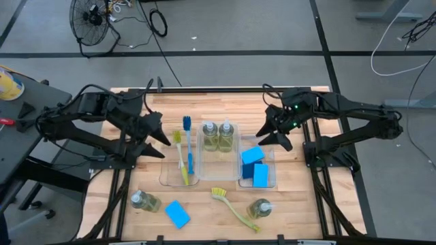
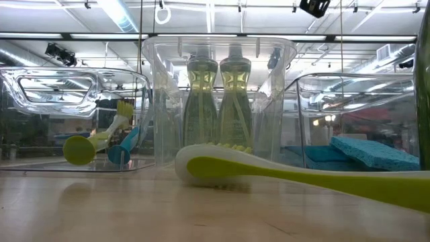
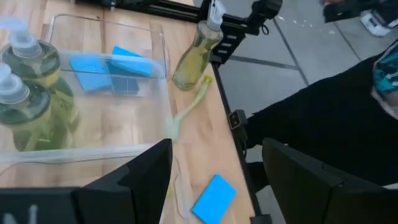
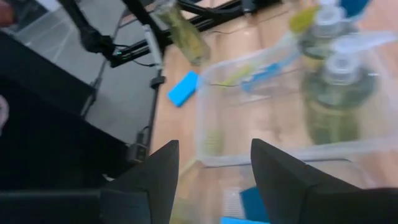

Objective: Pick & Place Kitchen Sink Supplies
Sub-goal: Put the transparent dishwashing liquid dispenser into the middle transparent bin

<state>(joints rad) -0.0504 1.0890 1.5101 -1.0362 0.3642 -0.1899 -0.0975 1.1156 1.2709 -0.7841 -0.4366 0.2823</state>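
A grey floor with black tape lines, a floor fan (image 1: 92, 20) and loose cables surrounds a wooden table (image 1: 293, 204). 3 clear plastic trays sit in a row across its middle.

The left tray (image 1: 165, 178) holds 2 dish brushes: a yellow-green brush (image 1: 180, 155) and a blue brush (image 1: 189, 144) lying side by side. The middle tray (image 1: 199, 153) holds 2 soap bottles standing together, one bottle (image 1: 210, 135) just left of the other bottle (image 1: 225, 134). The right tray (image 1: 272, 178) holds 2 blue sponges, one sponge (image 1: 252, 155) farther back and another sponge (image 1: 260, 175) nearer.

On the near part of the table, outside the trays, a third soap bottle (image 1: 144, 201) stands upright at the left, with a loose blue sponge (image 1: 177, 213) just right of it. A second yellow-green brush (image 1: 234, 207) lies slanted in front of the middle tray, its handle end touching or almost touching a fourth soap bottle (image 1: 260, 207) standing upright near the right tray.

The left gripper (image 1: 158, 141) hangs above the table just left of the left tray, its fingers spread and holding nothing. The right gripper (image 1: 272, 135) hangs just beyond the far end of the right tray, its fingers also spread apart and empty.
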